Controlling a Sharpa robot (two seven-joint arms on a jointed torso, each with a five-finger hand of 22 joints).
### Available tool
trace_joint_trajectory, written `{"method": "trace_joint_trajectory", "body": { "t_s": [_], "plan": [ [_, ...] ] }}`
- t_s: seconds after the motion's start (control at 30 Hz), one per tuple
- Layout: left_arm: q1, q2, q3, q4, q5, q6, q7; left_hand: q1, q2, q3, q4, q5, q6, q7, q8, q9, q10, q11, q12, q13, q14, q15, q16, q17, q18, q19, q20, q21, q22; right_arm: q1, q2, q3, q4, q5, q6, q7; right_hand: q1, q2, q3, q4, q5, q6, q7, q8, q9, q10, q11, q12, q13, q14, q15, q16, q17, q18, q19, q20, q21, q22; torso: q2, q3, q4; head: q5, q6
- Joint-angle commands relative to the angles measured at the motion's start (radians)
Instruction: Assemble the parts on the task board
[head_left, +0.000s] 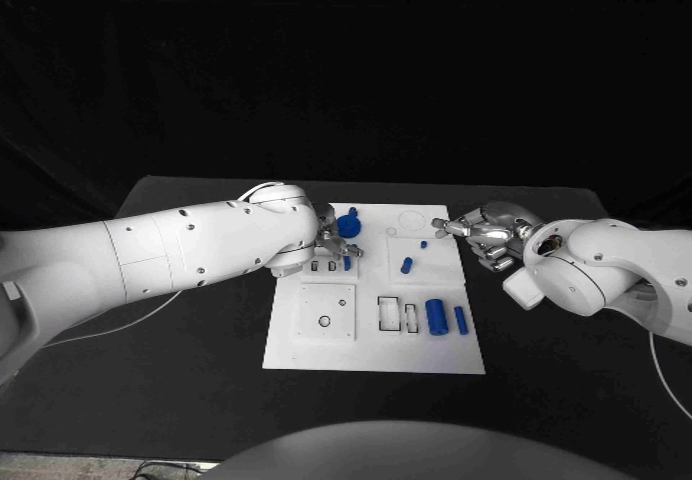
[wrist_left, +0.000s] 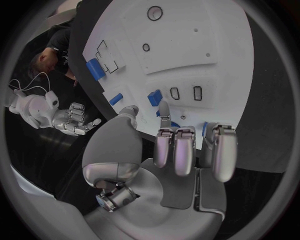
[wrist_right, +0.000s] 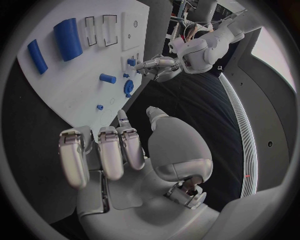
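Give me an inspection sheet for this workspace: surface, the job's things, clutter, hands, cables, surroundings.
Surface: black table, matte.
Job's things: white rectangular task board mid-table; large blue cylinder and slimmer blue bar lying near its right edge; small blue peg lying mid-board; blue knob-like part at the far left, by the left hand.
Clutter: nothing seen.
Hands: silver left hand over the board's far left, fingers apart, holding nothing; silver right hand at the board's far right edge, fingers apart, holding nothing.
Cables: white cable on the table under the left arm.
Surroundings: dark.
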Motion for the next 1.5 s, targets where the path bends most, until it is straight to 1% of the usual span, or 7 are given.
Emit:
{"method": "trace_joint_trajectory", "body": {
  "t_s": [0.03,0.13,0.4,0.5,0.67,1.1,1.5],
  "plan": [
    [0.0,0.004,0.001,-0.004,0.018,0.035,-0.011,0.013,-0.001,0.01,0.0,0.047,0.006,-0.001,-0.012,0.007,0.106,-0.006,0.002,0.263,0.104,-0.007,0.003,0.263,-0.007,0.103,-0.009,0.002,0.263,-0.001,0.001,0.0,-0.001,-0.012,0.017,-0.004,0.008,0.002,-0.007,-0.001,-0.006,-0.006,-0.002,0.003,-0.001,0.103,0.007,0.004,0.263,0.104,0.007,0.004,0.263,-0.007,0.103,0.006,0.004,0.263,0.0,0.0,0.0002,0.0,-0.002],
    [-0.001,0.007,0.001,-0.011,0.02,0.042,-0.011,0.014,-0.001,0.013,0.0,0.066,0.007,-0.001,-0.017,0.011,0.106,-0.006,0.002,0.263,0.104,-0.007,0.003,0.263,-0.007,0.103,-0.009,0.002,0.263,-0.002,0.001,-0.001,-0.001,-0.012,0.017,-0.004,0.008,0.001,-0.008,-0.001,-0.006,-0.007,-0.002,0.003,-0.001,0.103,0.007,0.004,0.263,0.104,0.007,0.004,0.263,-0.007,0.103,0.006,0.004,0.263,-0.001,0.0001,0.001,0.0,-0.002],
    [-0.006,0.014,0.0,-0.028,0.038,0.052,-0.018,0.014,0.0,0.014,0.0,0.071,0.007,-0.001,-0.02,0.013,0.106,-0.006,0.002,0.263,0.104,-0.008,0.003,0.263,-0.007,0.103,-0.009,0.002,0.263,-0.002,0.003,-0.001,-0.002,-0.012,0.019,-0.005,0.008,0.001,-0.008,-0.001,-0.006,-0.007,-0.002,0.003,-0.001,0.103,0.007,0.004,0.263,0.104,0.007,0.004,0.263,-0.007,0.103,0.006,0.004,0.263,0.0,-0.0003,0.0003,-0.001,-0.003],
    [-0.01,0.016,0.0,-0.031,0.053,0.055,-0.023,0.019,0.007,0.02,0.0,0.075,0.007,-0.001,-0.024,0.016,0.106,-0.006,0.002,0.263,0.104,-0.008,0.003,0.263,-0.007,0.103,-0.009,0.002,0.263,-0.003,0.003,-0.001,-0.002,-0.012,0.019,-0.005,0.009,0.001,-0.009,-0.001,-0.006,-0.008,-0.001,0.003,-0.001,0.103,0.007,0.004,0.263,0.104,0.007,0.004,0.263,-0.007,0.103,0.006,0.004,0.263,0.0,-0.0003,0.0001,-0.001,-0.004],
    [-0.013,0.018,0.0,-0.035,0.063,0.058,-0.025,0.032,0.018,0.033,-0.002,0.075,0.005,-0.001,-0.03,0.022,0.106,-0.006,0.002,0.263,0.104,-0.008,0.003,0.263,-0.007,0.103,-0.009,0.002,0.263,-0.003,0.003,-0.001,-0.001,-0.012,0.019,-0.006,0.009,0.001,-0.009,-0.001,-0.006,-0.008,-0.001,0.003,-0.001,0.103,0.007,0.004,0.263,0.104,0.007,0.004,0.263,-0.007,0.103,0.006,0.004,0.263,0.0,-0.0001,-0.0002,-0.004,-0.005],
    [-0.015,0.028,0.0,-0.043,0.068,0.072,-0.024,0.051,0.026,0.046,-0.002,0.073,-0.003,0.001,-0.039,0.032,0.106,-0.005,0.002,0.263,0.104,-0.007,0.003,0.263,-0.007,0.103,-0.01,0.002,0.263,-0.004,0.009,-0.001,-0.004,-0.012,0.021,-0.009,0.01,0.002,-0.01,0.0,-0.006,-0.009,-0.001,0.004,-0.001,0.103,0.007,0.004,0.263,0.104,0.007,0.004,0.263,-0.007,0.103,0.006,0.004,0.263,-0.001,-0.0002,-0.0008,-0.007,-0.006],
    [-0.015,0.032,0.0,-0.047,0.069,0.07,-0.021,0.055,0.03,0.05,-0.002,0.072,-0.005,0.002,-0.041,0.035,0.106,-0.004,0.002,0.263,0.104,-0.006,0.003,0.263,-0.007,0.103,-0.01,0.002,0.263,-0.004,0.011,-0.001,-0.007,-0.015,0.024,-0.014,0.01,0.002,-0.01,0.0,-0.006,-0.009,-0.001,0.004,-0.001,0.103,0.007,0.004,0.263,0.104,0.007,0.004,0.263,-0.007,0.103,0.006,0.004,0.263,0.0,0.0001,0.0006,-0.01,-0.007]
  ]
}}
